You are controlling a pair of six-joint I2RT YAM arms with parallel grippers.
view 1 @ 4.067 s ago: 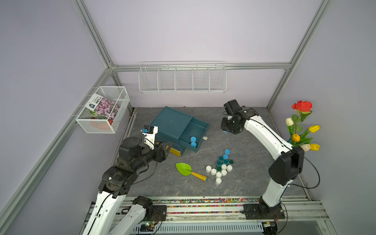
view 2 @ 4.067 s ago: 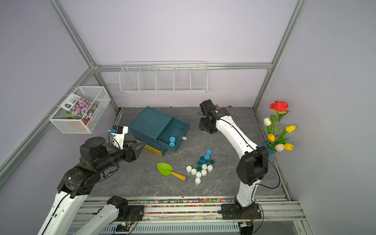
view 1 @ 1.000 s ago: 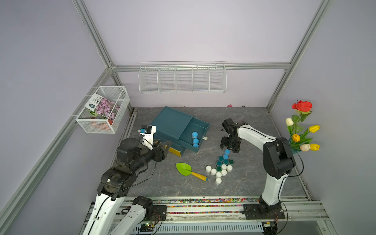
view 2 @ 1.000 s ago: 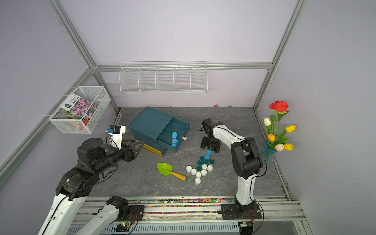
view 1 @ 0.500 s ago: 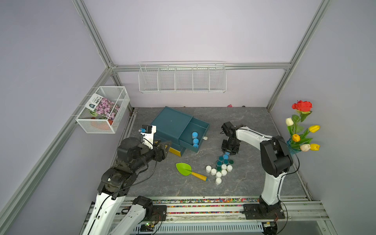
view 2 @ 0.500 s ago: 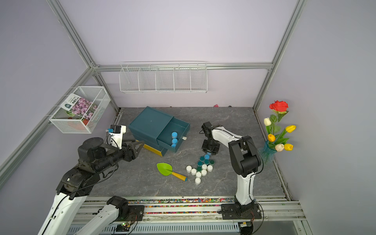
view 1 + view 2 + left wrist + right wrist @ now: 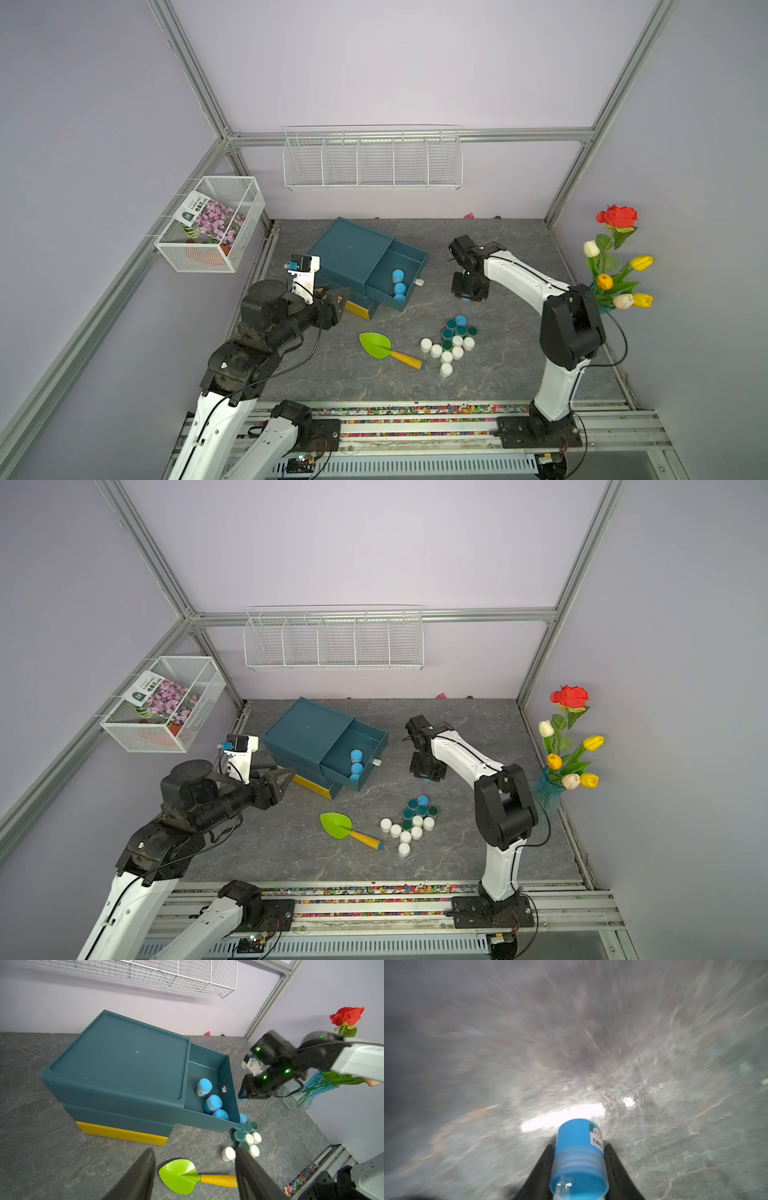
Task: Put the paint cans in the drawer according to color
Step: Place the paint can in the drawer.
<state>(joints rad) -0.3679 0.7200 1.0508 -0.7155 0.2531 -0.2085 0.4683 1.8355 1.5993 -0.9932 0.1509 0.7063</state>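
Right hand (image 7: 579, 1148), blue can (image 7: 578, 1159), grey tabletop (image 7: 508, 1043)

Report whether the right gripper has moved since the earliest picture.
Yes. The right gripper came forward, away from the back wall, nearer the clustered paint cans.

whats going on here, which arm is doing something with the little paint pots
The right gripper is shut on a light blue paint can, over the table beside the open top drawer. Three blue cans already stand in that drawer. One loose blue can, teal cans and white cans sit clustered on the table. The left gripper hangs open and empty near the drawer unit.
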